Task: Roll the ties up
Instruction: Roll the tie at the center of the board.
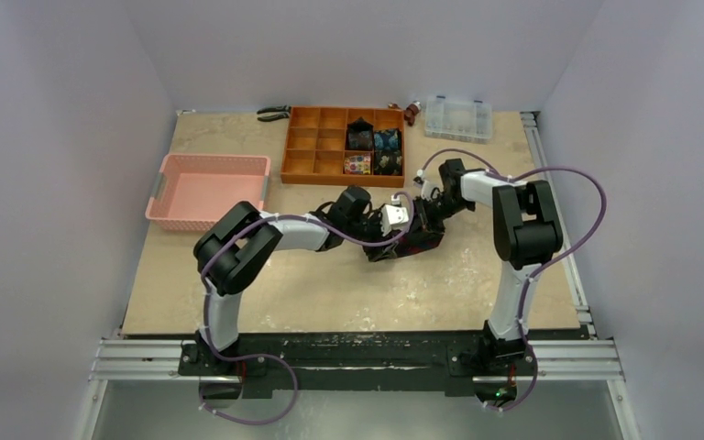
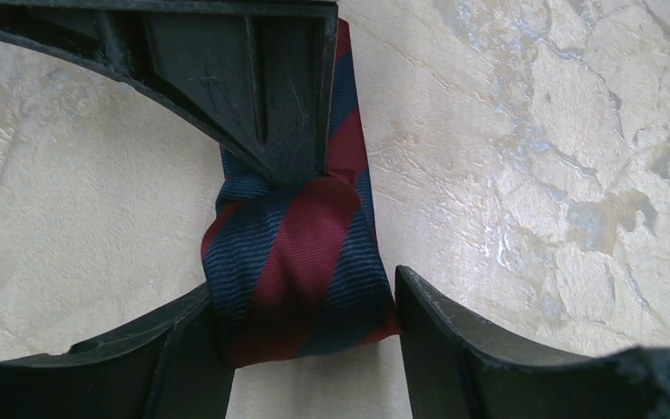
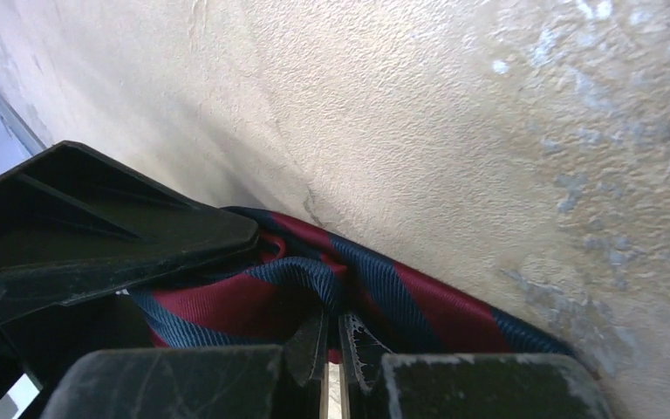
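From above, the 2 arms meet near the middle of the bench [image 1: 330,293], the left tool [image 1: 401,234] and right tool [image 1: 429,220] close together over a dark navy and red tie [image 1: 419,244] that lies partly flat on the surface. Beyond them an orange tray [image 1: 302,139] has several compartments, and the right-hand ones hold rolled ties [image 1: 373,147]. A pink basket [image 1: 203,188] sits to the left. Pliers [image 1: 273,113] and a clear box [image 1: 458,117] lie along the far edge. In the left wrist view, one end of the tie has been wound into a short, fat roll that lies on the bench between the left tool's 2 fingers [image 2: 170,358]. Its jaws stand partly apart, one on each side of the roll and right at its edges. I cannot tell whether they press it or merely flank it. The unrolled length runs straight away from the roll, up the frame. The right tool comes down from the top of this view, its tip on the fabric where the roll meets the flat length. In the right wrist view, the right tool's jaws are closed to a thin slit, and the tips meet on a fold of the striped fabric, pinching it against the bench. The tie spreads right of the tips, flat on the surface, with the roll to their left, and 1 black finger of the left tool lies across its left part.
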You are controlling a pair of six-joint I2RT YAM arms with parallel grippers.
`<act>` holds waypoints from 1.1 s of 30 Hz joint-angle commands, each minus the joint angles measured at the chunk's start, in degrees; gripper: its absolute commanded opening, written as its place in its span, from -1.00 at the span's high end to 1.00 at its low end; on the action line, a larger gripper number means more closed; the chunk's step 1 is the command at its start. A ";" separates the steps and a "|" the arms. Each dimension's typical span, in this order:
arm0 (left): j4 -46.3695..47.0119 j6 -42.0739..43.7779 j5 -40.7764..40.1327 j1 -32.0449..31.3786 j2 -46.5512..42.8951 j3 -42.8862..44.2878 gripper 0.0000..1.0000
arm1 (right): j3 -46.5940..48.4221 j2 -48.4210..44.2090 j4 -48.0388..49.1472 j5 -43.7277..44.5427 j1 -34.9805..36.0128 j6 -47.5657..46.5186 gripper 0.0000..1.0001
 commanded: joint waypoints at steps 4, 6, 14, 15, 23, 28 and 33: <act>5.50 -6.25 3.09 1.22 1.10 0.68 -0.25 | 3.46 4.79 1.78 18.13 1.01 -2.66 1.00; 12.21 -12.63 1.36 2.36 -0.35 -2.99 -0.27 | 3.60 4.90 1.44 19.67 2.24 -3.47 1.00; 28.39 -22.46 -0.71 5.29 -2.86 -13.95 -0.45 | 1.36 0.75 0.74 22.86 4.11 -4.64 1.00; 29.36 -23.22 -0.44 5.21 -2.30 -14.11 -0.45 | 1.03 -0.02 1.07 22.32 4.20 -4.71 1.00; 34.04 -18.70 -4.13 0.17 -0.20 -12.46 -0.44 | 0.96 -1.61 1.51 21.92 6.24 -6.12 1.00; 30.04 -17.14 -5.30 -0.16 2.23 -7.57 -0.48 | 1.06 -1.67 1.63 21.85 6.80 -6.01 1.00; 22.23 -7.50 -7.14 -1.46 2.99 -6.25 0.08 | 3.71 -2.61 -1.47 19.67 6.84 -6.29 1.00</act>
